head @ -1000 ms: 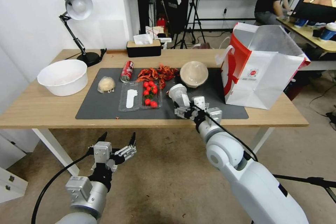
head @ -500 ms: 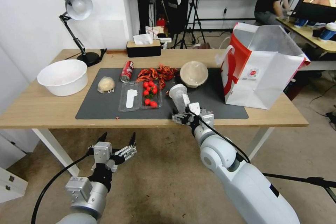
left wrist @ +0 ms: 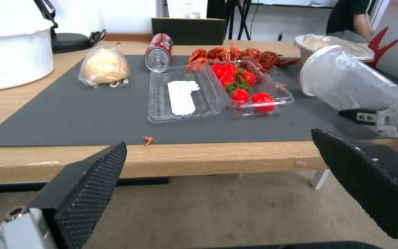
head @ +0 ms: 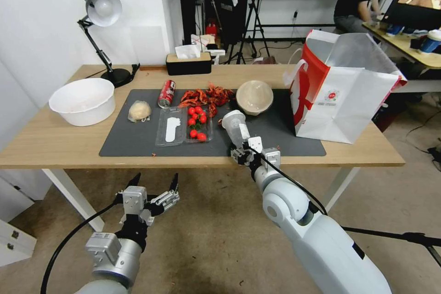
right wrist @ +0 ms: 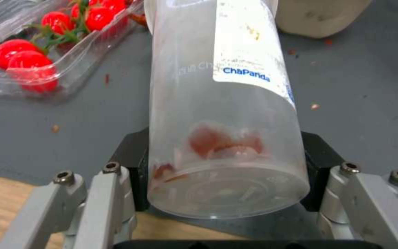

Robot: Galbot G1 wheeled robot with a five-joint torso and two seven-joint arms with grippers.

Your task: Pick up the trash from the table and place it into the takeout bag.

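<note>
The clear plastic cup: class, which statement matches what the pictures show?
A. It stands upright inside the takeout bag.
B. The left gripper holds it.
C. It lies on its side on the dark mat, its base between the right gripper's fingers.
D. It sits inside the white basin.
C: the clear plastic cup lies tipped on the dark mat, its base between the right gripper fingers.

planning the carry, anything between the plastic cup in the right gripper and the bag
Nothing visible: the right gripper holds the plastic cup at its base, and only bare mat lies between it and the bag.
</note>
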